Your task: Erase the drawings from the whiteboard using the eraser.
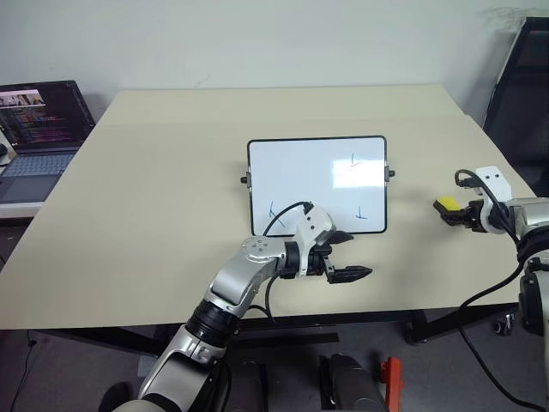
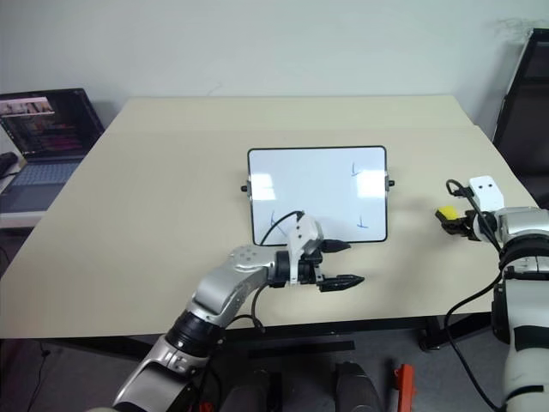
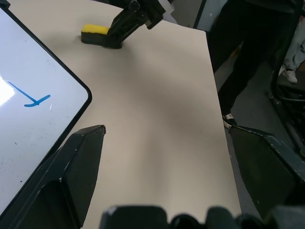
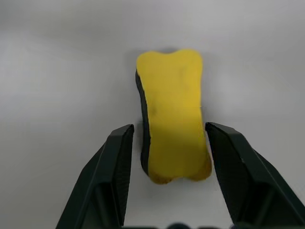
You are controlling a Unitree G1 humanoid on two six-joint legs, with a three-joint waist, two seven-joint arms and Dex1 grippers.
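Right tool closing around the eraser, grasp not yet confirmed.

The eraser (image 4: 174, 114) lies on the tabletop (image 1: 154, 197) at the right of the frame, well apart from the whiteboard (image 1: 296, 172). The right tool (image 4: 169, 143) straddles it, fingers (image 4: 116, 162) beside its long sides with small gaps showing. Advise seating both fingers squarely at mid-length before lifting. The left tool (image 1: 350, 273) hangs open below the board; the drawings (image 1: 357, 161) remain.
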